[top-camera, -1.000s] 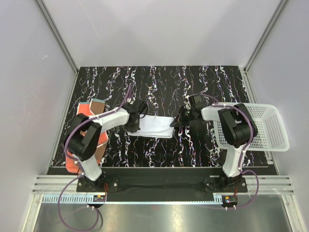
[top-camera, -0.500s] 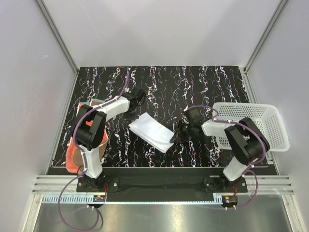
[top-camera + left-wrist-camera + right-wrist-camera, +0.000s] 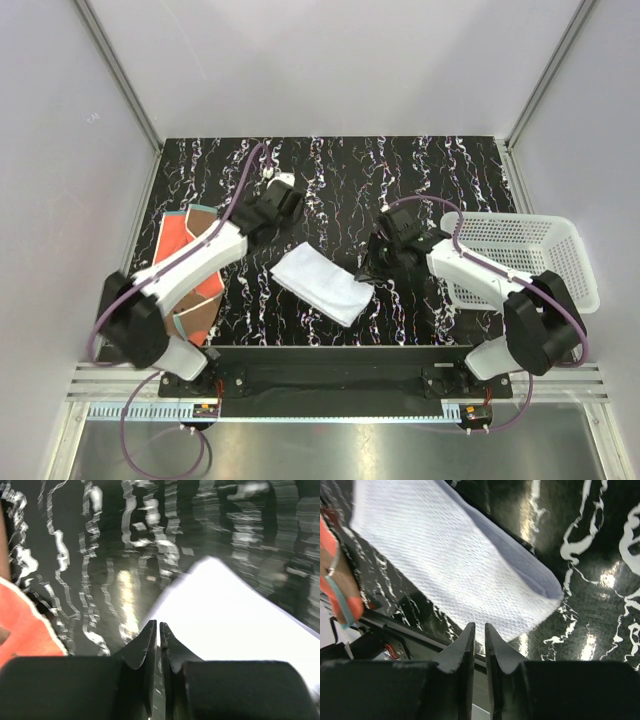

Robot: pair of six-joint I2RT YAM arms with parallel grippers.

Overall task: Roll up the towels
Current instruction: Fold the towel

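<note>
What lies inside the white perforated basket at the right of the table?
The basket shows nothing inside where visible; its near left part is hidden behind the right arm.
</note>
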